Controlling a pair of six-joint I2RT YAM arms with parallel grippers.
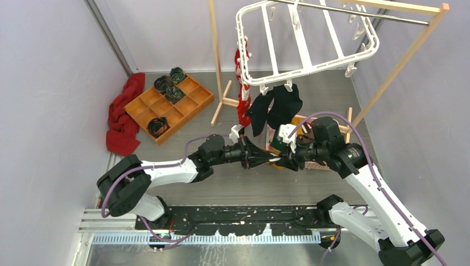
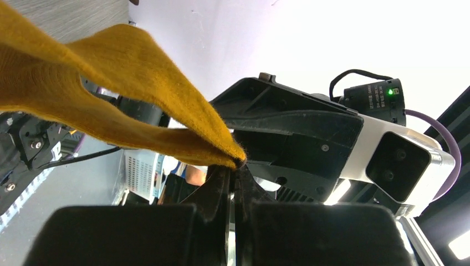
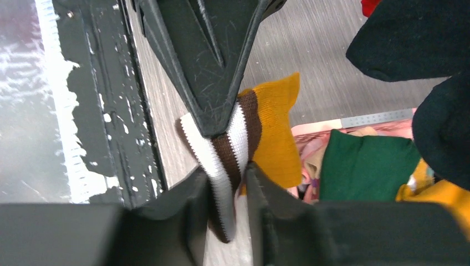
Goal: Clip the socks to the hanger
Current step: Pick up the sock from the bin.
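My left gripper (image 2: 235,166) is shut on the edge of a mustard-yellow sock (image 2: 111,83), which drapes up and to the left. The sock's brown and white striped cuff (image 3: 227,144) hangs from the left gripper's fingers (image 3: 205,61) and sits between the fingers of my right gripper (image 3: 227,173), which touch it on both sides. From above, both grippers meet tip to tip (image 1: 274,159) below the white hanger (image 1: 310,41). Black socks (image 1: 277,108) and a red patterned sock (image 1: 242,94) hang from the hanger's clips.
A pink basket (image 3: 354,119) holding a green sock (image 3: 366,166) and other fabric lies just beyond the grippers. The wooden rack (image 1: 399,61) carries the hanger. At back left are a wooden tray (image 1: 188,102) with dark rolled bundles and a red cloth (image 1: 123,113).
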